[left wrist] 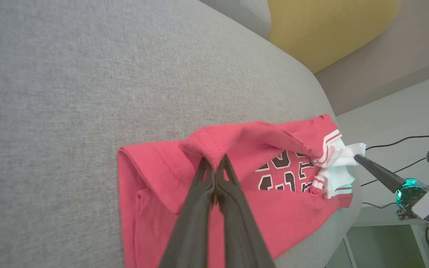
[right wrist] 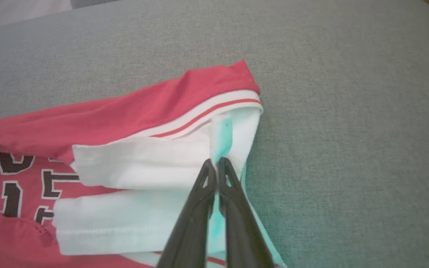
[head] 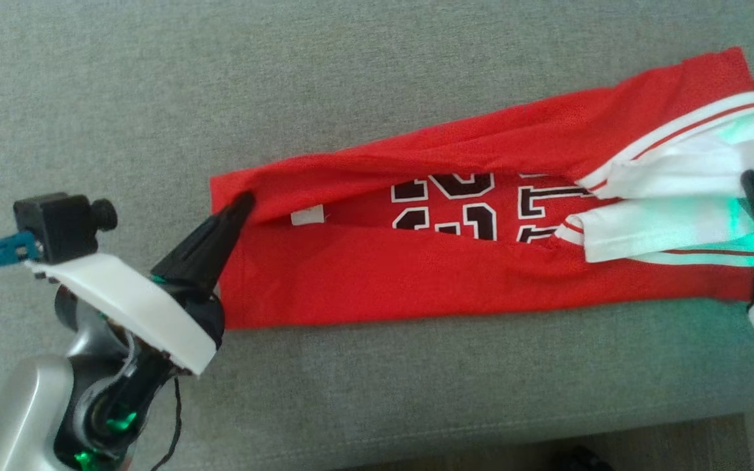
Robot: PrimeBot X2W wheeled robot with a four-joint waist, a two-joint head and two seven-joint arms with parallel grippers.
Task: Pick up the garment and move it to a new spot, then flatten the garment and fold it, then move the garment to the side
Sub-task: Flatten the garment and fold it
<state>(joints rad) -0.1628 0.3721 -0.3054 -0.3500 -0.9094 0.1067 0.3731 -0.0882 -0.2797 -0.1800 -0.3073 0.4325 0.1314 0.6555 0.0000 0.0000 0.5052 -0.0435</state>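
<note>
Now | left fingers (left wrist: 196,212) clamp garment (left wrist: 155,175) | right fingers (right wrist: 196,216) clamp white end (right wrist: 132,163) | left wrist view: yellow cushion (left wrist: 330,29)

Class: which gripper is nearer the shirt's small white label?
Left. The left gripper pinches the hem beside the label; the right gripper holds the white sleeve at the far end.

Open grey woven couch fabric (head: 154,78) runs along twelve and six o'clock of the long folded red jersey (head: 416,288) with black numerals; the dark-fingered left gripper (head: 245,198) blocks its nine o'clock end, the right gripper (head: 749,178) its three o'clock end.
</note>
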